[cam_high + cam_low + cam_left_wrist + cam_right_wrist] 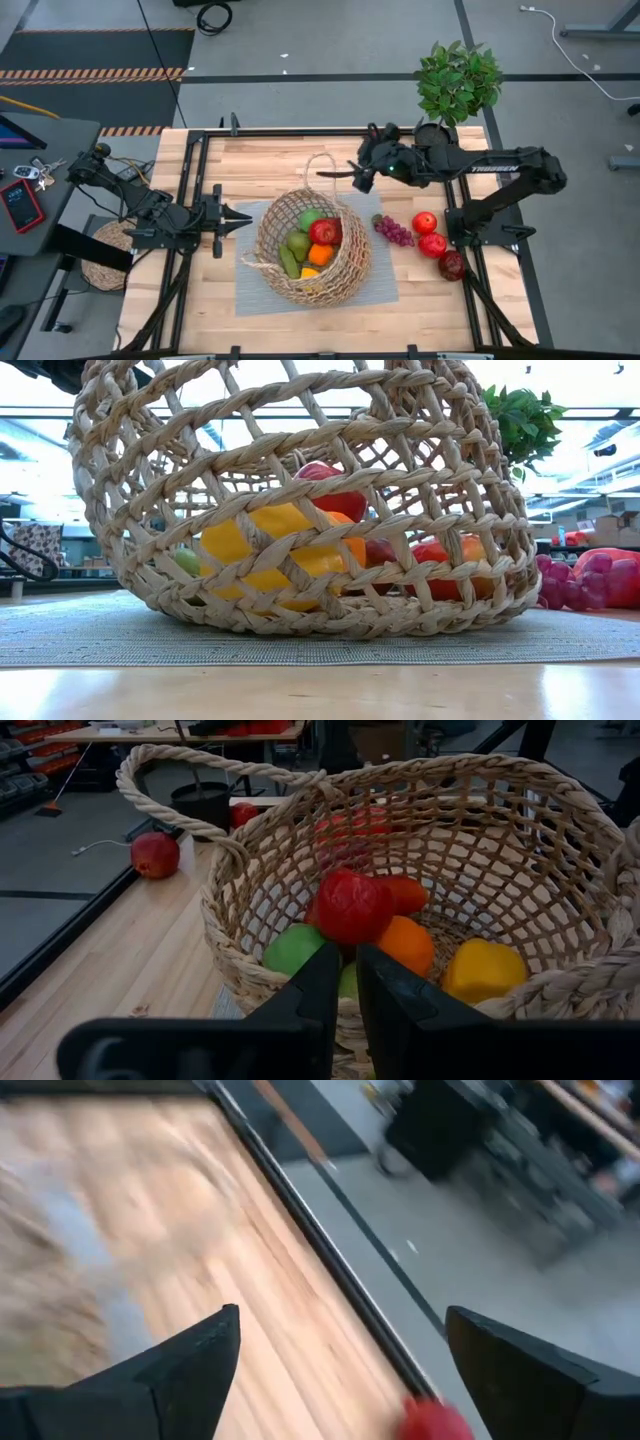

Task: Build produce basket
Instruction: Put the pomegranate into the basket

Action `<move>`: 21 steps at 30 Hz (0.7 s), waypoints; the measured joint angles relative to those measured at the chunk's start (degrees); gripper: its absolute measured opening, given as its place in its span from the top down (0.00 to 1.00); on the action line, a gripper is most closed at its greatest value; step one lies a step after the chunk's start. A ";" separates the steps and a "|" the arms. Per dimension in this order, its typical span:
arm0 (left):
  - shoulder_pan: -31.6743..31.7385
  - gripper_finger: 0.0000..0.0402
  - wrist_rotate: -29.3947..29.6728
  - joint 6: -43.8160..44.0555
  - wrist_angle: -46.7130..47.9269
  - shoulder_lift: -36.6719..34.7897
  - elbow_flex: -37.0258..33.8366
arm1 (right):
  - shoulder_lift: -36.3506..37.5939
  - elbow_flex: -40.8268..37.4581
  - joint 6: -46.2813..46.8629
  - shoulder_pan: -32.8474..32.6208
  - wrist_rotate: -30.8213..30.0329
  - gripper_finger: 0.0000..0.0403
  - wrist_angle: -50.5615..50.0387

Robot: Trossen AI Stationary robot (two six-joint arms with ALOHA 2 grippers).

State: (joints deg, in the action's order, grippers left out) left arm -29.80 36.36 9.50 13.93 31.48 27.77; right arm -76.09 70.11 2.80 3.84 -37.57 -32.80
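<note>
Filling basket at tabletop centre, roughly half done: several pieces inside. Grapes, three red fruits waiting at 3 o'clock. Right gripper at 12, fingers wide, empty. Left gripper at 9, fingers nearly closed, empty.

My left claw sits just beside the basket, which rests on the mat with produce inside; grapes lie beyond it.
</note>
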 joint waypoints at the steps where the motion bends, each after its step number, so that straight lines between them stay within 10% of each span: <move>1: -0.02 0.88 0.00 0.00 0.02 0.00 0.00 | 0.88 -2.86 1.13 1.20 -0.44 0.12 1.16; 11: -0.02 0.88 -0.02 0.00 0.00 -0.02 0.00 | 0.80 -27.30 5.40 15.71 7.86 0.13 25.38; 21: -0.02 0.88 0.00 0.00 0.00 -0.02 0.00 | -7.54 -24.71 6.30 27.42 10.63 0.01 27.37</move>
State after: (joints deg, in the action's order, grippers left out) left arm -29.82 36.36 9.50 13.93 31.46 27.77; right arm -83.63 45.40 9.10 31.26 -26.94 -5.43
